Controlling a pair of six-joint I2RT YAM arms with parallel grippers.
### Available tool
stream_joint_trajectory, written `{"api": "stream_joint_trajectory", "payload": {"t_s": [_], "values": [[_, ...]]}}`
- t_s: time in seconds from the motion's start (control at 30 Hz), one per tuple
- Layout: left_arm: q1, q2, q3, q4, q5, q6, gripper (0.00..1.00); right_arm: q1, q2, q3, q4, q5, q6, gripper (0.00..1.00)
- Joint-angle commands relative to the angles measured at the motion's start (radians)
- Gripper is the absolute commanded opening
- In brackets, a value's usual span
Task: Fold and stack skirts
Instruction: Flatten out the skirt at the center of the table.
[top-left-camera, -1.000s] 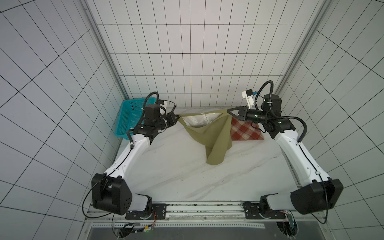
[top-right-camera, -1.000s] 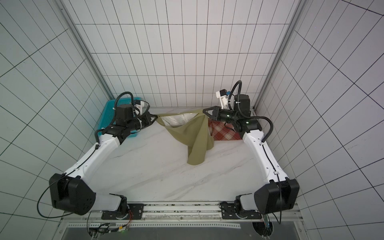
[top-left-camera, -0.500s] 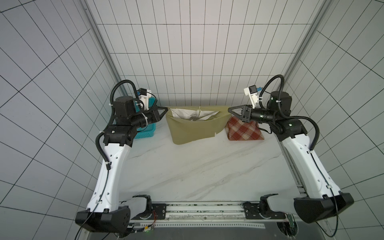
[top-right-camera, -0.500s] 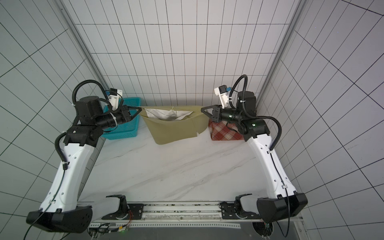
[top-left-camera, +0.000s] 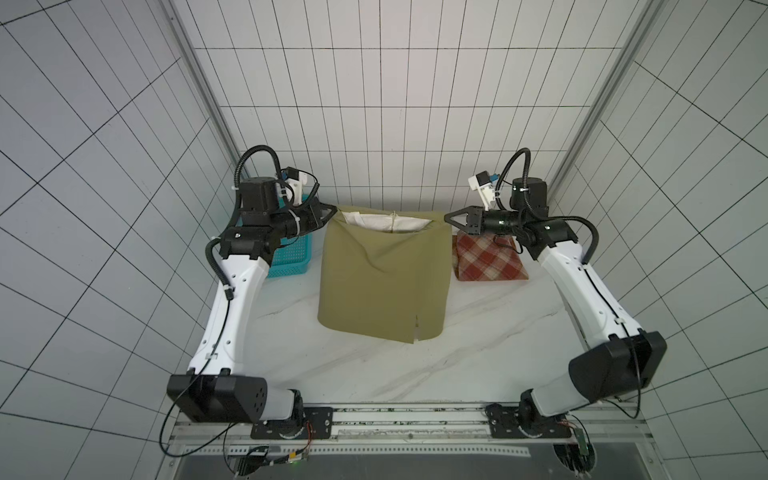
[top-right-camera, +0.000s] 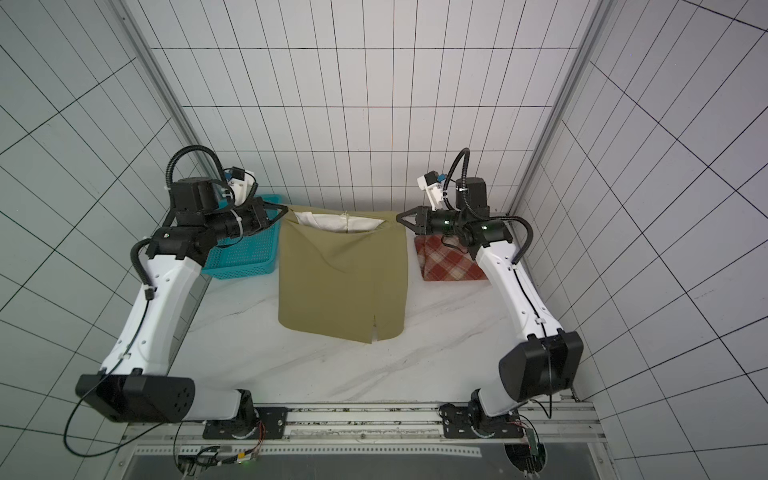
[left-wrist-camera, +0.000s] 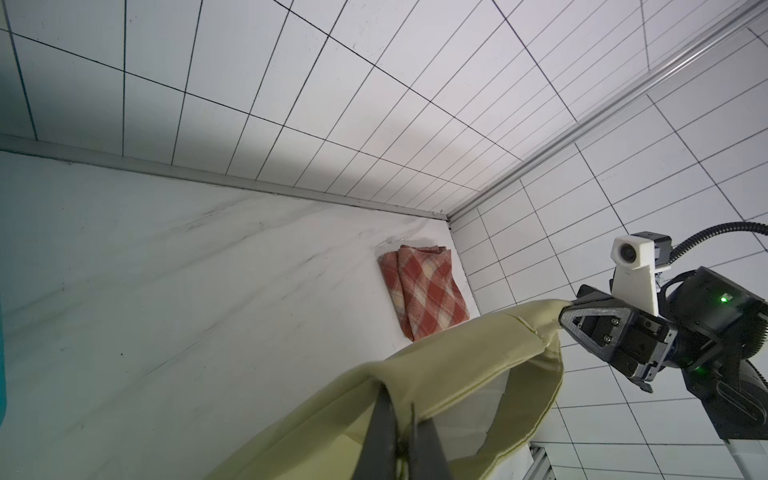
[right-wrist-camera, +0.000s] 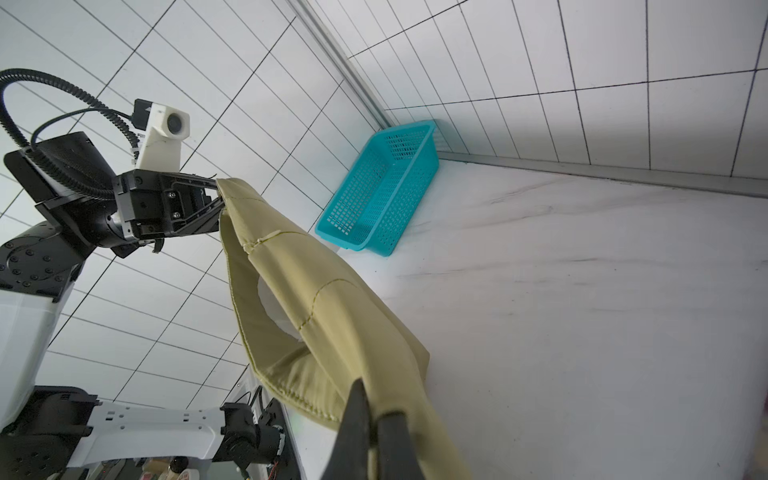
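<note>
My left gripper (top-left-camera: 331, 210) and right gripper (top-left-camera: 448, 217) are each pinched tight on 1 waistband corner of the olive skirt (top-left-camera: 382, 286), which hangs stretched between them, waistband running side to side and hem dropping toward the table (top-left-camera: 374, 374). The folded plaid skirt (top-left-camera: 486, 262) lies on the table just below my right gripper, so I judge that arm nearer the stack.

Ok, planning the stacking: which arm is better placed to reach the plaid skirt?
Probably right: right end effector, holding the khaki skirt, hangs near the plaid skirt; left end effector is farther.
</note>
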Motion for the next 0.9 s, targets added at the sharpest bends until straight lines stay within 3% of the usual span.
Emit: {"api": "stream_joint_trajectory", "payload": {"t_s": [0.0,0.2,0.33,0.43,0.6,0.73,0.87], "values": [[0.085,0.087,0.147,0.067,-0.206,0.006,0.00,-0.117,0.067,0.205,0.007,0.134,-0.028,0.00],[0.094,0.250,0.386,0.070,-0.206,0.005,0.00,-0.140,0.215,0.430,0.014,0.120,-0.004,0.00],[0.096,0.211,0.346,0.104,-0.192,0.005,0.00,-0.140,0.188,0.391,0.037,0.094,0.005,0.00],[0.096,0.089,0.129,0.187,-0.176,-0.005,0.00,-0.138,0.088,0.169,0.107,0.095,0.006,0.00],[0.096,-0.160,-0.364,0.305,-0.158,-0.033,0.00,-0.109,-0.147,-0.403,0.346,0.088,0.043,0.00],[0.081,-0.353,-0.751,0.319,-0.123,-0.075,0.00,-0.020,-0.315,-0.816,0.466,0.171,0.082,0.00],[-0.002,-0.542,-1.061,0.293,-0.167,-0.104,0.00,0.065,-0.451,-1.147,0.591,0.246,0.175,0.00]]}}
